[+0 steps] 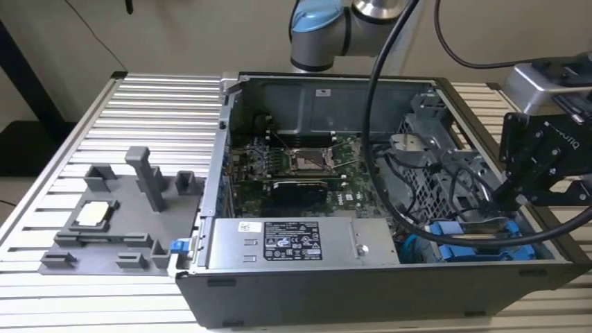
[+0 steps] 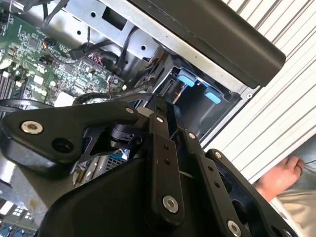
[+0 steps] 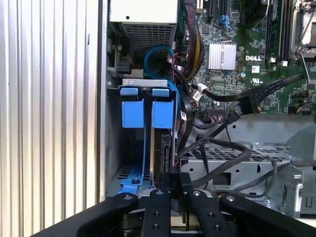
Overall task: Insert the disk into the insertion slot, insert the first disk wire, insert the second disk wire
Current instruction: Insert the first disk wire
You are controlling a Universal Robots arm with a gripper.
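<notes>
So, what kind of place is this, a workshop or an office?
Probably a robotics lab or test bench. An open computer case lies on a ribbed metal table, a grey tray of part holders sits beside it, and a robot arm rises behind the case.

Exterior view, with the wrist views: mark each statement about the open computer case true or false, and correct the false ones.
1. The computer case lies open on a slatted metal table. True.
2. The box with the white sticker stands outside the case. False: the grey box sits inside the case, against its near wall.
3. The gripper hangs over the corner of the case that holds the disk in its blue carrier. True.
4. The moulded parts holder stands at the exterior view's right of the case. False: the grey fixture stands at the exterior view's left.
5. In the second wrist view, a hand shows beyond the table's edge. True.
</notes>
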